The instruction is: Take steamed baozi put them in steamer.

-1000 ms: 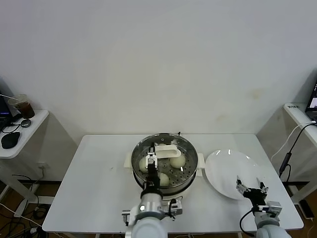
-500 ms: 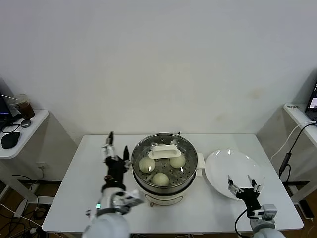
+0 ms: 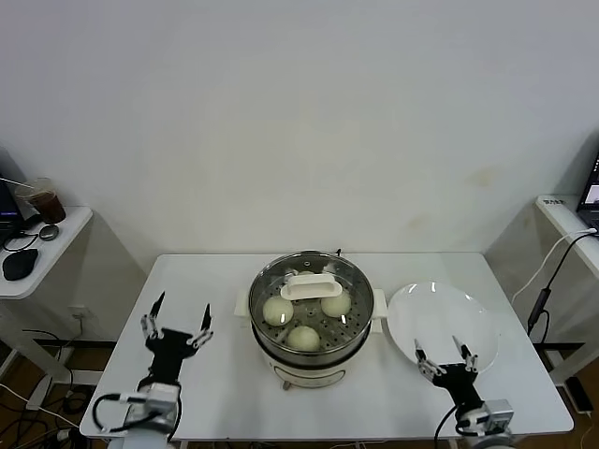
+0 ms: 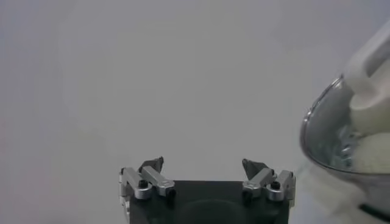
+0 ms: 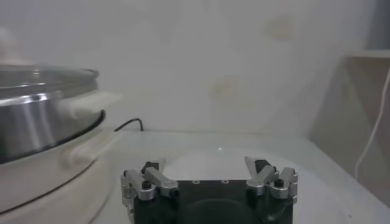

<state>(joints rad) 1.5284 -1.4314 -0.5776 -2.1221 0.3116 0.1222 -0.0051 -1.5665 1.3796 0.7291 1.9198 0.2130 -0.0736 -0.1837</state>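
Observation:
The steamer (image 3: pixel 271 360) stands mid-table, a shiny steel pot on a white base. A glass lid with a white handle (image 3: pixel 311 285) sits on it. Through the lid I see three pale steamed baozi: one at the left (image 3: pixel 277 311), one at the right (image 3: pixel 336 303) and one in front (image 3: pixel 302 337). My left gripper (image 3: pixel 175 323) is open and empty, well left of the steamer near the table's front. In the left wrist view the left gripper (image 4: pixel 205 164) has only bare wall between its fingers. My right gripper (image 3: pixel 446 360) is open and empty over the plate's front edge.
A flat white plate (image 3: pixel 440 318) lies right of the steamer with nothing on it. In the right wrist view the right gripper (image 5: pixel 205 163) faces the plate, with the steamer (image 5: pixel 36 122) off to one side. Side tables flank the main table.
My left arm has swung from above the steamer out to the left near the table's front. The lid stays on the steamer. The right gripper has drifted slightly left.

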